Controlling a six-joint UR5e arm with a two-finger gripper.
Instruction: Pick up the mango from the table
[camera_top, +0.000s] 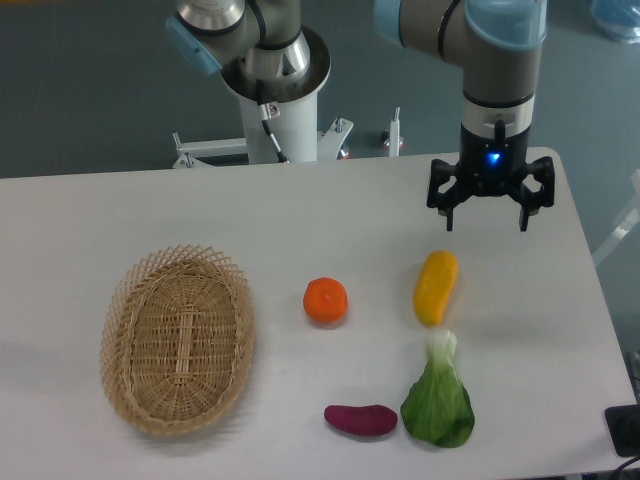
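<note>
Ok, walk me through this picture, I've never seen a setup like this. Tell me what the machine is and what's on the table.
This is one fixed camera looking down across a large white table. The grey and blue jointed machine is a robot arm; its black two-fingered tool hangs open, holding nothing, just behind the smooth elongated yellow-orange mango. Also lying on the table: a round orange fruit, a purple sweet potato, a leafy green vegetable and an empty oval wicker basket to the left.

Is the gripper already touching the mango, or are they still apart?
Apart. The fixed camera shows the gripper open, with white table visible between its fingertips and the mango.
</note>
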